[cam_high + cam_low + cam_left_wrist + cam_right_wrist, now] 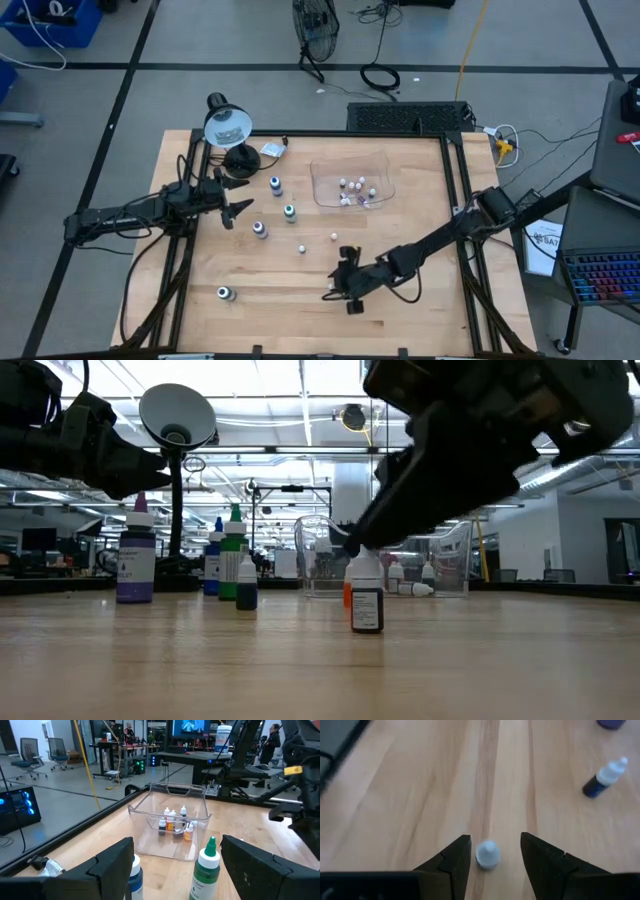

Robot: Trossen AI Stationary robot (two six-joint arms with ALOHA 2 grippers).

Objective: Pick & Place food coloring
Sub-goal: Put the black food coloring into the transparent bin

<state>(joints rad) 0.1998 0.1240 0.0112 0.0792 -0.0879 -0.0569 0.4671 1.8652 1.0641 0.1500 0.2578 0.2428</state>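
Note:
Food coloring bottles stand upright on the wooden table: a blue-topped one (pixel 275 185), a green-topped one (pixel 290 212), a purple one (pixel 260 229), another near the front left (pixel 225 293), and three tiny ones (pixel 302 248) (pixel 334 237). Several tiny bottles sit inside the clear tray (pixel 350 163). My right gripper (pixel 495 851) is open and points down, one finger on either side of a tiny white-capped bottle (pixel 487 854) without touching it; in the low view that bottle (pixel 366 600) stands under the gripper. My left gripper (pixel 177 857) is open, held above the table facing the blue bottle (pixel 134 875) and green bottle (pixel 205 870).
A black desk lamp (pixel 228 128) stands at the far left corner beside a crumpled wrapper (pixel 271 150). Another tiny dark bottle (pixel 605 779) stands close to my right gripper. Bare wood lies along the table's near edge and right side (pixel 420 300). The tray (pixel 170 827) sits beyond the larger bottles.

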